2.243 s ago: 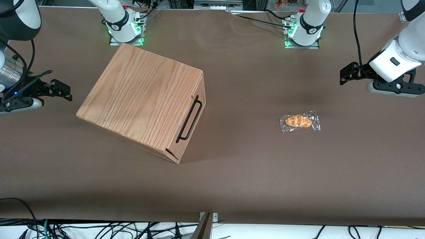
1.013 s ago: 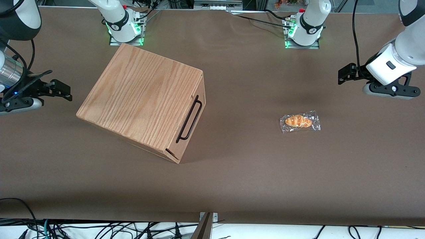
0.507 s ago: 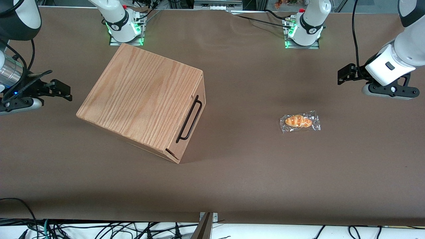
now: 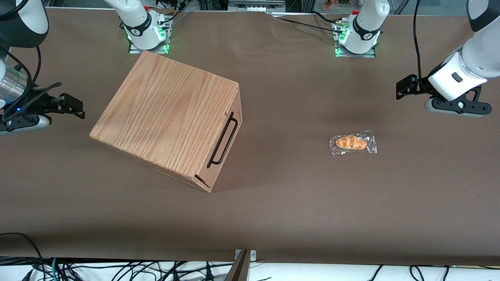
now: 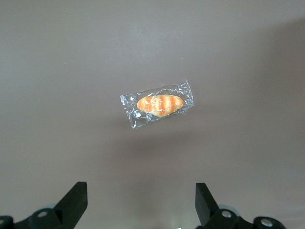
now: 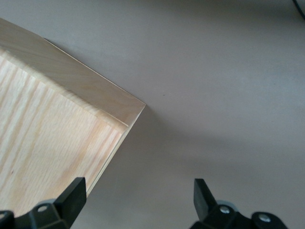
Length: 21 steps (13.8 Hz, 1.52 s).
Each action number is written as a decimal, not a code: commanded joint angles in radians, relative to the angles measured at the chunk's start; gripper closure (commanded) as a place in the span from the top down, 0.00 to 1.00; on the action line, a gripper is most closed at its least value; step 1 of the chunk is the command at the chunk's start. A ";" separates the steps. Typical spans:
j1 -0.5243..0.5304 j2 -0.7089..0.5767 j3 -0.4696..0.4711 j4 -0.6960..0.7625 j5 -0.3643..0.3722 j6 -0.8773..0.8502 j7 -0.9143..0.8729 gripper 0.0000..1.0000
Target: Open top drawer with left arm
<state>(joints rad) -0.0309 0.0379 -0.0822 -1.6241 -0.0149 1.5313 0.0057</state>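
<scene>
Front view shows our claw (image 4: 406,86) hanging above the bare desk (image 4: 297,203) at the working arm's end, its fingers pointing almost straight down at the desk; in the left wrist view the two black fingertips (image 5: 76,199) stand wide apart with nothing between them, so we read the claw as spread and empty. The top drawer (image 4: 225,146) is shut — its front sits flush in the wooden box (image 4: 164,113), which lies well apart from the claw, toward the parked arm's end and somewhat nearer the front camera.

The relation that matters, as we judge it: the black bar handle (image 4: 223,139) faces our claw's end of the desk, and its long axis runs obliquely, one end nearer the front camera than the other; the fingers would have to turn to straddle that slanted bar, and the pull would follow the drawer's own skewed line.

Between claw and handle the desk is open except for a wrapped bread roll (image 4: 352,143), lying below the claw and nearer the front camera; a high, straight crossing should clear it. In front of the drawer there looks to be ample bare surface for it to slide out.
</scene>
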 commanded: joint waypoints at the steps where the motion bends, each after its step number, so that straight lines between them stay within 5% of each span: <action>1: -0.026 0.046 -0.008 0.038 -0.092 -0.016 0.000 1.00; 7: -0.168 0.330 -0.014 0.314 -0.275 -0.007 -0.018 1.00; 10: -0.253 0.457 -0.016 0.460 -0.286 0.056 -0.119 1.00; 16: -0.441 0.586 -0.014 0.468 -0.286 0.464 -0.309 1.00; 21: -0.520 0.652 -0.013 0.466 -0.286 0.585 -0.323 1.00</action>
<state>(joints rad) -0.5208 0.6484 -0.1085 -1.2028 -0.2820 2.0855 -0.3075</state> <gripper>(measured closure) 0.000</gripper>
